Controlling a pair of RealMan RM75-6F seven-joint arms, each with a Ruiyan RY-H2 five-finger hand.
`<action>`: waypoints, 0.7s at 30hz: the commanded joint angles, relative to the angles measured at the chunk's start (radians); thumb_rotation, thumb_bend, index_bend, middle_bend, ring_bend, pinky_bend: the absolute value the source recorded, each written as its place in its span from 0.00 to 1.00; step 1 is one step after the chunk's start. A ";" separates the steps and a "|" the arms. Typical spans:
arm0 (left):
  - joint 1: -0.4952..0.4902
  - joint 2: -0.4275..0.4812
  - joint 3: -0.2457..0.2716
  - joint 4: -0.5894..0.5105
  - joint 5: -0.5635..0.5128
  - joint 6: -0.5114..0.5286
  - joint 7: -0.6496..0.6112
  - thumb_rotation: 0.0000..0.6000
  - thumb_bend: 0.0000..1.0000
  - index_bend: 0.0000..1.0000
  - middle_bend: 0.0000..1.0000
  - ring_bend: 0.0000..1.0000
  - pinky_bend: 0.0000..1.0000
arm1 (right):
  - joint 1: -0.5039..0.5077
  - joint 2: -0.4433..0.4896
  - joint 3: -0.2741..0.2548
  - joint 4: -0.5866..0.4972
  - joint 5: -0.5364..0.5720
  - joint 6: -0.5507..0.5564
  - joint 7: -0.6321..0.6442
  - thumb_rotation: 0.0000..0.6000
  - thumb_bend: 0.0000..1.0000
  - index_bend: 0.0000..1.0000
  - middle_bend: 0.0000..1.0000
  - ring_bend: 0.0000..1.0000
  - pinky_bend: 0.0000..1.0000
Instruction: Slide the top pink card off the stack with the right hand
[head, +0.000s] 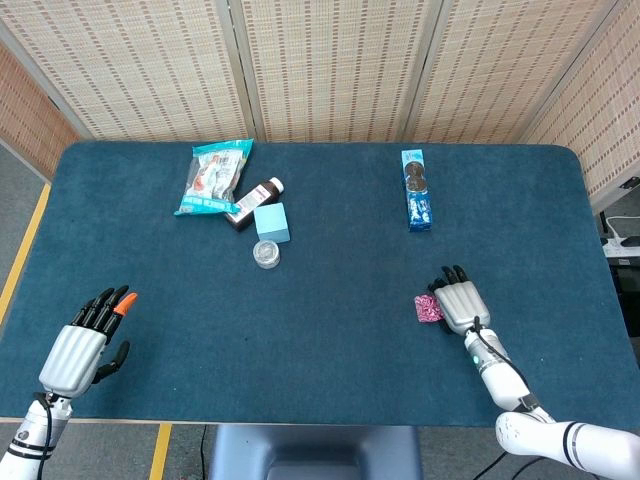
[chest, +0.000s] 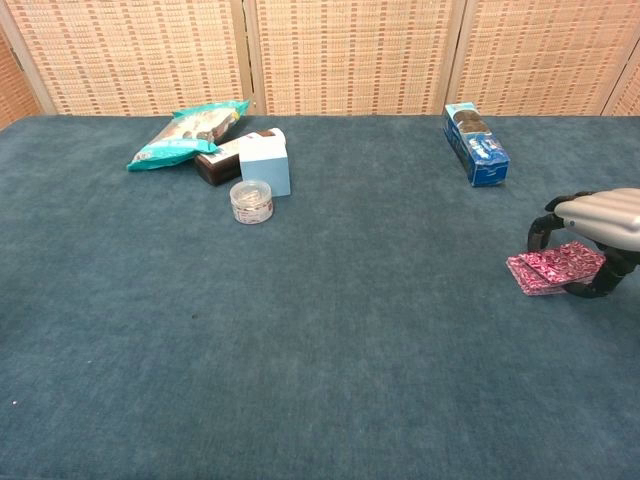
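Right hand: the right hand (chest: 597, 225) sits at the right edge of the chest view, palm down over the stack of pink cards (chest: 552, 268) — its dark fingers (chest: 541, 229) curl down around the stack, one at the far edge and one at the near edge; whether they actually clamp the cards cannot be told.
Pink cards: low right of the head view, mostly covered by the hand, only the left corner (head: 427, 308) showing; the top card looks skewed on the ones below.
Left hand: the left hand (head: 85, 342) is at the lower left of the head view, holding nothing, fingers stretched out and slightly apart, one tipped orange.
Tabletop: a dark blue tabletop (head: 330, 330).
Upper left group: a teal snack bag (head: 213, 175), a brown bottle (head: 254, 203), a light blue box (head: 271, 222) touching the bottle, and a small round jar (head: 266, 253) just below the box.
Upper right: a blue biscuit packet (head: 416, 189), well apart from the cards.
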 joint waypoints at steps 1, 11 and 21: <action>0.001 0.000 -0.001 0.000 0.000 0.002 0.000 1.00 0.49 0.00 0.00 0.03 0.17 | 0.002 -0.005 -0.001 0.004 -0.001 0.001 -0.001 1.00 0.27 0.42 0.29 0.09 0.00; 0.000 0.003 -0.001 0.001 0.000 0.001 -0.004 1.00 0.49 0.00 0.00 0.03 0.17 | -0.004 -0.015 -0.005 0.007 -0.028 0.033 0.004 1.00 0.27 0.59 0.39 0.24 0.00; 0.001 0.003 -0.001 -0.001 0.000 0.004 -0.005 1.00 0.49 0.00 0.00 0.03 0.17 | -0.003 -0.024 -0.007 0.011 -0.030 0.045 -0.018 1.00 0.27 0.64 0.42 0.28 0.00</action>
